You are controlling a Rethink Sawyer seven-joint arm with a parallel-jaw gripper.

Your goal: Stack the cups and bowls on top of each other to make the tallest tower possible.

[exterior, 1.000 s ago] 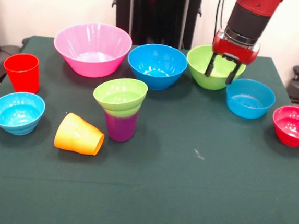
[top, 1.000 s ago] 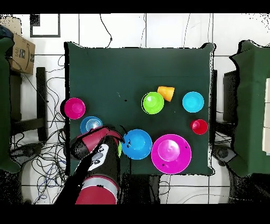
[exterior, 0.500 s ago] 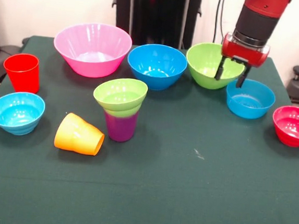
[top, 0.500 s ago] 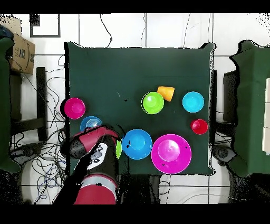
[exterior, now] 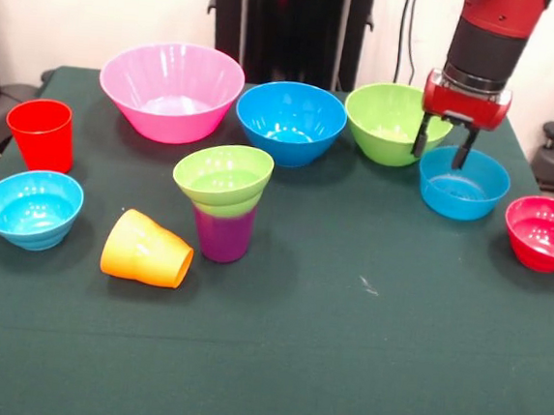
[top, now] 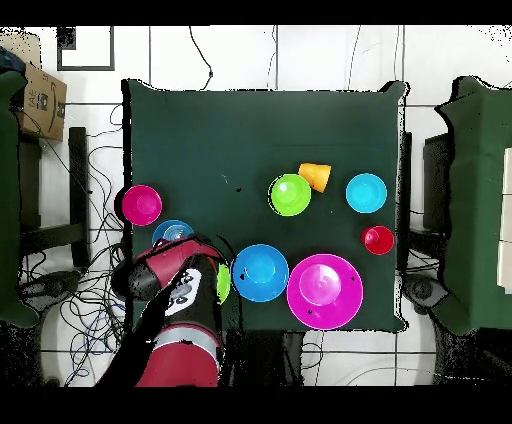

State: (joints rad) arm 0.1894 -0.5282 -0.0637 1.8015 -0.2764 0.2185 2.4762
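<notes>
My gripper (exterior: 442, 150) is open with nothing between its fingers. It hangs over the far rim of the small blue bowl (exterior: 463, 183), beside the mid-sized lime green bowl (exterior: 391, 120). A small lime green bowl (exterior: 223, 177) sits on the upright purple cup (exterior: 222, 235) at mid-table. The orange cup (exterior: 145, 248) lies on its side next to it. At the left stand the red cup (exterior: 42, 134) and the light blue bowl (exterior: 30, 207). The pink bowl (exterior: 171, 89) and mid-sized blue bowl (exterior: 290, 119) are at the back. The red bowl (exterior: 546, 231) is far right.
In the overhead view the arm (top: 172, 300) covers the gripper and most of the mid-sized green bowl (top: 223, 283). The small blue bowl (top: 172, 233) peeks out beside it. A cardboard box (top: 38, 100) sits off the table.
In the front view my gripper has moved right, from over the mid-sized lime green bowl to the small blue bowl's far rim. It stayed open. No cup or bowl moved.
</notes>
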